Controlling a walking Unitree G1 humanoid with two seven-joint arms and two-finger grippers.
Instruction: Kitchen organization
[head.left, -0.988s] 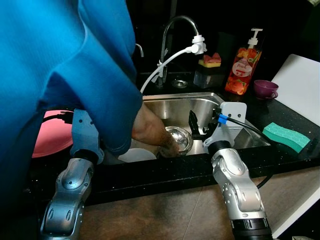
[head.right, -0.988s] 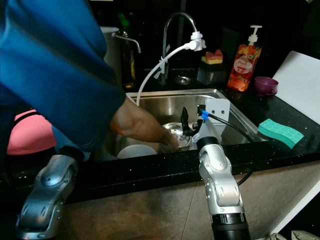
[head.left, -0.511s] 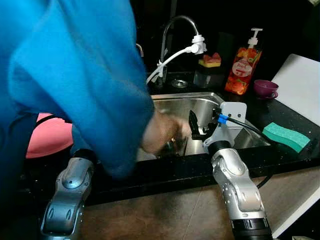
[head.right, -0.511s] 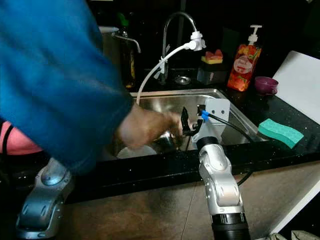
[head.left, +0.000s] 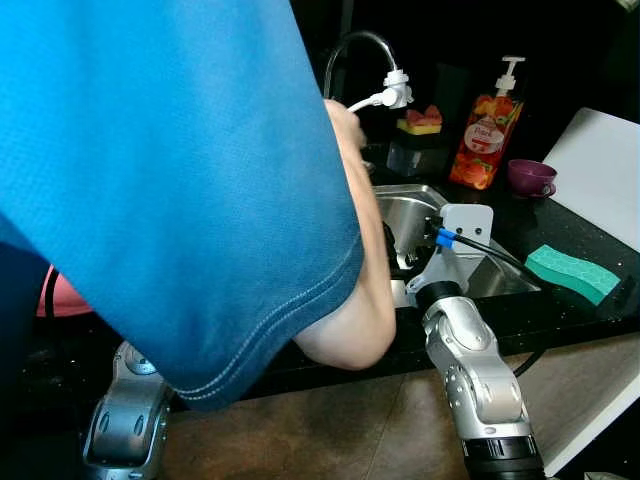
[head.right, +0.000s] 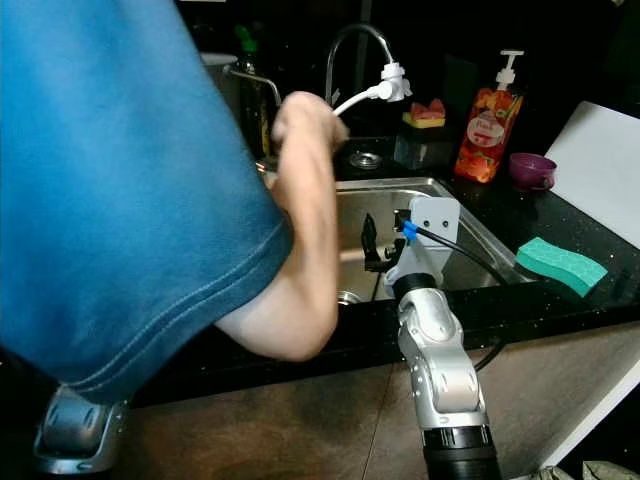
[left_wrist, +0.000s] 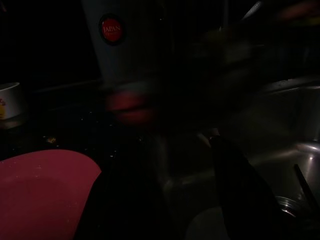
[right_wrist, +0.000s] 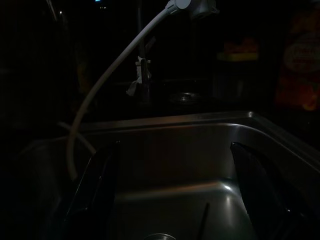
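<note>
Person reaching over the sink (head.right: 455, 215) toward the faucet (head.right: 345, 45)

You have the right gripper (right_wrist: 177, 185) poised above the steel sink, its 2 fingers (right_wrist: 97, 172) spread wide with nothing between them. Your left gripper (left_wrist: 180, 200) sits at the sink's left edge beside a pink plate (left_wrist: 40, 190); it's too dark to tell how its fingers stand. A person's blue sleeve (head.left: 170, 180) covers the left half of the desk, their hand (head.right: 305, 115) raised by the white hose (right_wrist: 107, 77). A soap bottle (head.left: 487, 125), purple cup (head.left: 530, 177) and green sponge (head.left: 572, 272) sit along the desk's right side.
</note>
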